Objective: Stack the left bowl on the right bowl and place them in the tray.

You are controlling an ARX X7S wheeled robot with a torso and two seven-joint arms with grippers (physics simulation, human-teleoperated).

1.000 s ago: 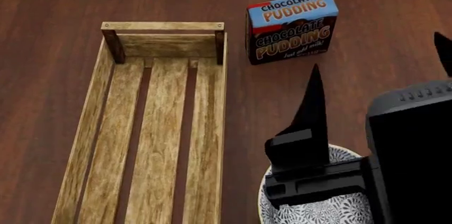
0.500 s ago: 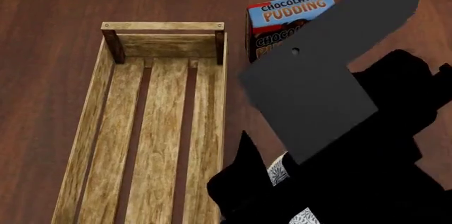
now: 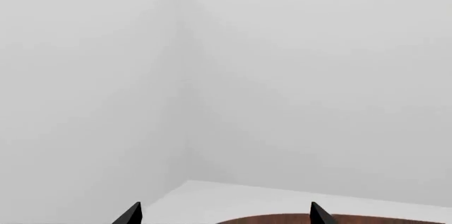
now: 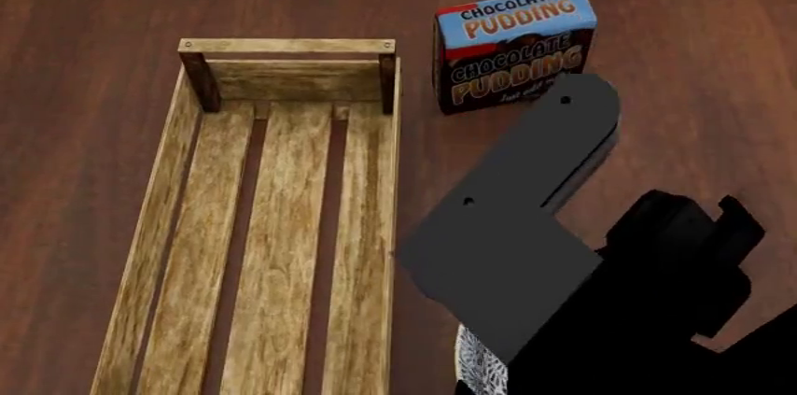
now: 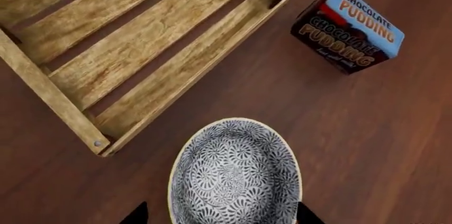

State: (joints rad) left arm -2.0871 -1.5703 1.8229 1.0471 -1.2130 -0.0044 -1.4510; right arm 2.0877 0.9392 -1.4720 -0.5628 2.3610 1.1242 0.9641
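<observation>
Patterned bowl [image 5: 233, 179] lies below the right jaws' spread tips.

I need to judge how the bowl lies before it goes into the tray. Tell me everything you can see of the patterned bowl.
The patterned bowl is round and shallow, covered in a dense black-and-white floral print with a thin pale rim, and looks like glazed ceramic. It sits upright and empty on the dark wooden table, apart from the tray and the pudding box. The right claw hovers above it, tips open.

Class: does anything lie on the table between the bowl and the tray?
Nothing visible: in the right wrist view, bare wood separates the bowl from the tray. The pudding box sits off to the side.
</observation>
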